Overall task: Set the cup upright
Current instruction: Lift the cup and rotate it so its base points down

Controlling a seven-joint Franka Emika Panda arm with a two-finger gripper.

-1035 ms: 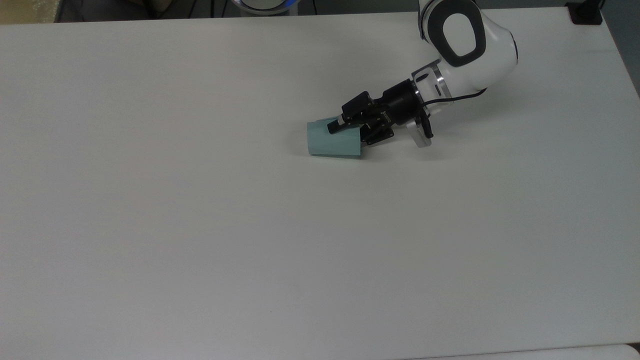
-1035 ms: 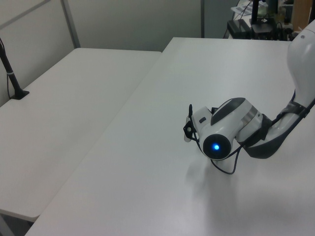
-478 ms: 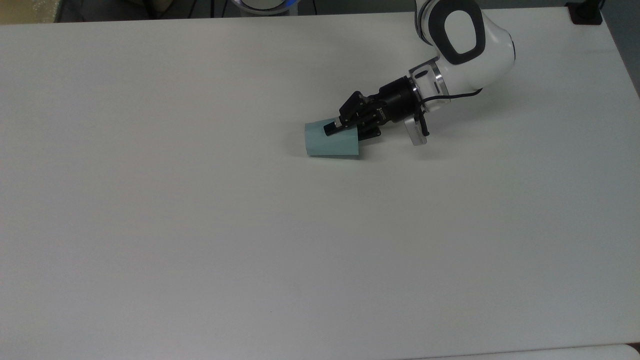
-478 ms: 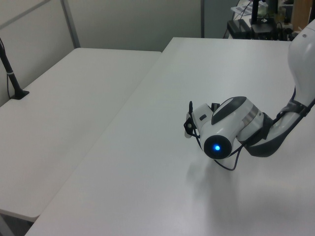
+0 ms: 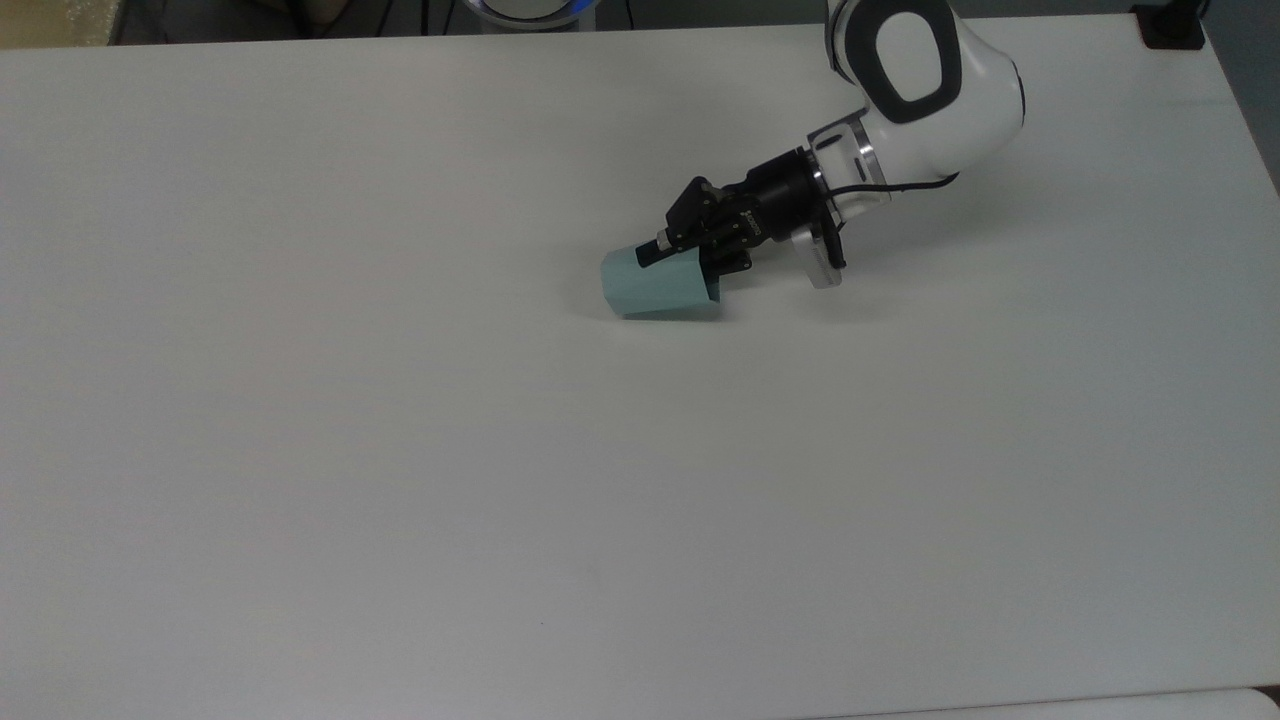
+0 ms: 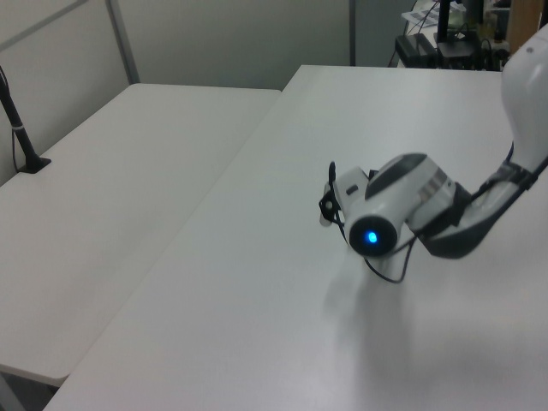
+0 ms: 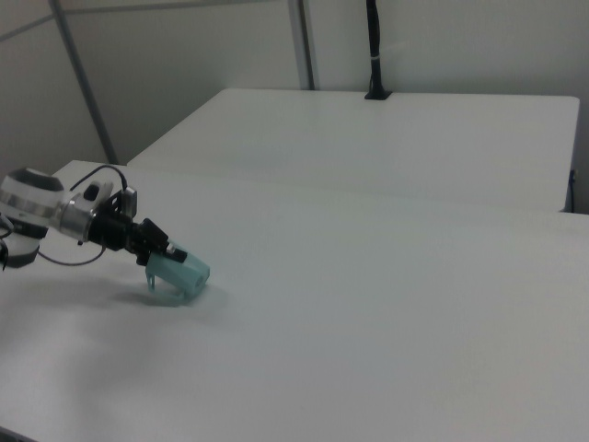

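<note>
The pale teal-green cup (image 5: 660,290) lies tilted on the white table (image 5: 400,450), its narrower base pointing to the top view's left and its rim toward the arm. My gripper (image 5: 688,260) is shut on the cup's wall at the rim, with one black finger (image 5: 655,251) lying on the outside. In the right view the cup (image 7: 182,273) is tipped with its rim end up at the right view's left, its small handle hanging below, and the gripper (image 7: 158,255) holds it. In the left view the white wrist (image 6: 385,210) hides the cup.
The arm's white elbow (image 5: 920,80) rises at the table's far right. A second white table (image 6: 111,214) stands alongside across a narrow gap. A black post stands on it. Wide bare tabletop surrounds the cup.
The wrist has moved up and slightly left in the top view and turned. The cup, held at its rim, has tilted and its base has swung a little to the top view's left.
</note>
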